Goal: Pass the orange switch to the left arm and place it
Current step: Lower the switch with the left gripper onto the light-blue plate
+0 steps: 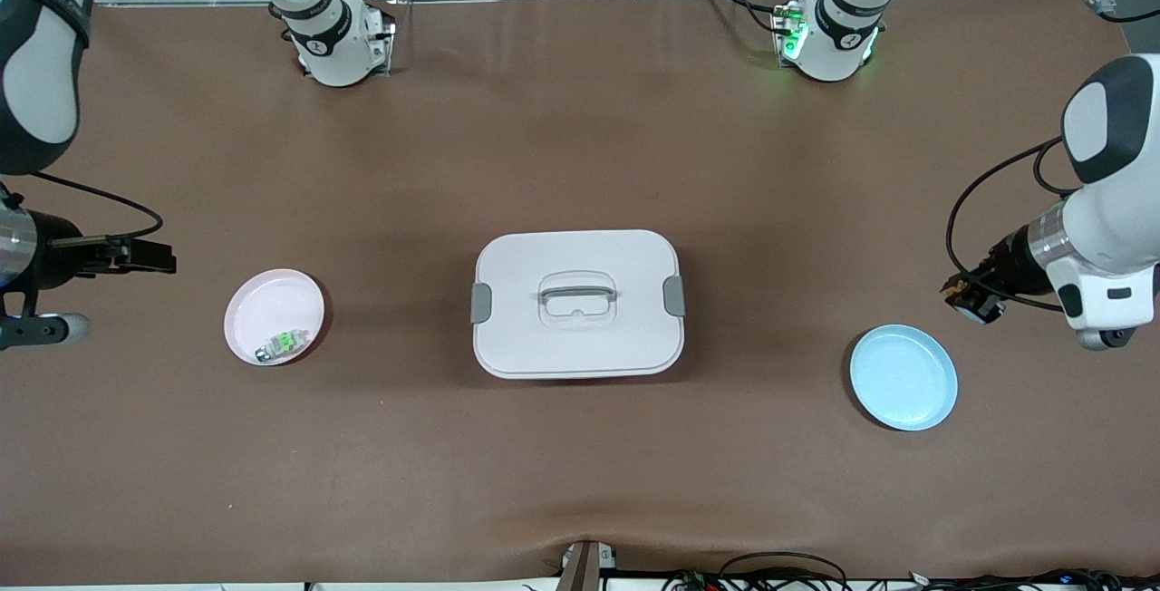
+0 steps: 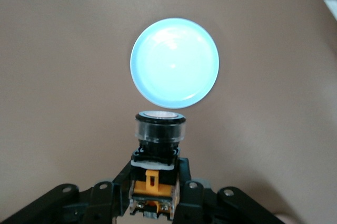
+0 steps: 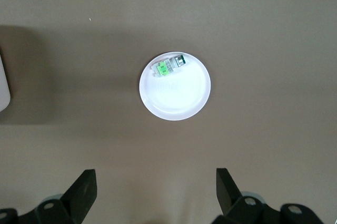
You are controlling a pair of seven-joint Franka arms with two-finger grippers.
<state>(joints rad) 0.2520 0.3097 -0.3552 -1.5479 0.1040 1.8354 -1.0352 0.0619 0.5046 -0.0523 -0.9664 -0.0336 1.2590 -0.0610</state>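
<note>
Orange switch (image 2: 157,171) clamped between the closed fingers of the left gripper (image 1: 971,294), up in the air toward the left arm's end of the table, just beside the blue plate (image 1: 904,377) and not yet over it. Judged as the last leg: carry over the plate and set down. Best done by centring over the plate first, as the left wrist view shows the dish ahead of the switch's clear cap rather than under it; then lowering slowly until the body nearly touches, and only then releasing, since a small cylinder is likely to roll or bounce off a shallow rim. No need to pass near the box (image 1: 577,303), sitting mid-table well apart. Right gripper (image 1: 118,256) waiting with fingers spread wide and nothing between them, above the table beside the pink plate (image 1: 263,301), where the green and silver switch (image 1: 279,343) lies on the plate's rim nearer the front camera.
</note>
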